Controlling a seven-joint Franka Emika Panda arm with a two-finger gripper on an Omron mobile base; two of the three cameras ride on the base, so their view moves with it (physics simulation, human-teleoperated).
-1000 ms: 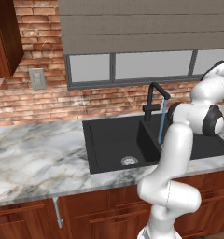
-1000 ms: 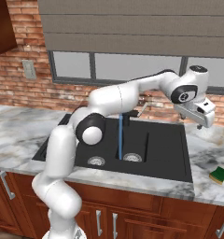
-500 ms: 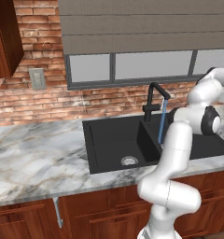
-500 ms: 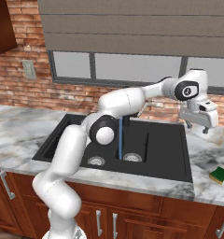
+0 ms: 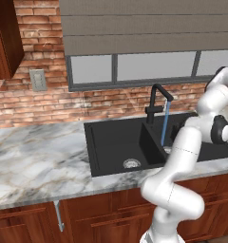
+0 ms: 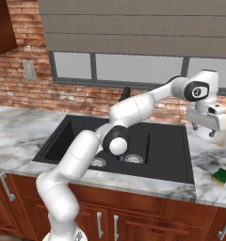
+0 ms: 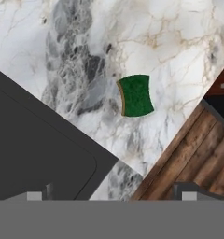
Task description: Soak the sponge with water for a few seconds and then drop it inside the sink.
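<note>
The sponge (image 6: 221,176) lies on the marble counter to the right of the sink (image 6: 166,141), near the counter's front edge. In the hand view the sponge (image 7: 136,95) shows its dark green face up with a thin yellow edge. My gripper (image 6: 203,129) hangs open well above the counter, behind and to the left of the sponge, with nothing between its fingers. In the hand view the gripper (image 7: 111,195) has its tips spread wide, the sponge above them in the picture. The water (image 5: 164,124) runs in a thin blue stream from the faucet into the sink (image 5: 111,142).
The black gooseneck faucet (image 5: 156,102) stands behind the sink's divider. A brick wall and window run along the back. Wooden cabinet fronts (image 7: 188,149) drop below the counter edge close to the sponge. Marble counter (image 5: 35,161) stretches left of the sink.
The hand has moved a little to the right and down, out over the counter right of the sink. The sponge has stayed where it was and the gripper has stayed open.
</note>
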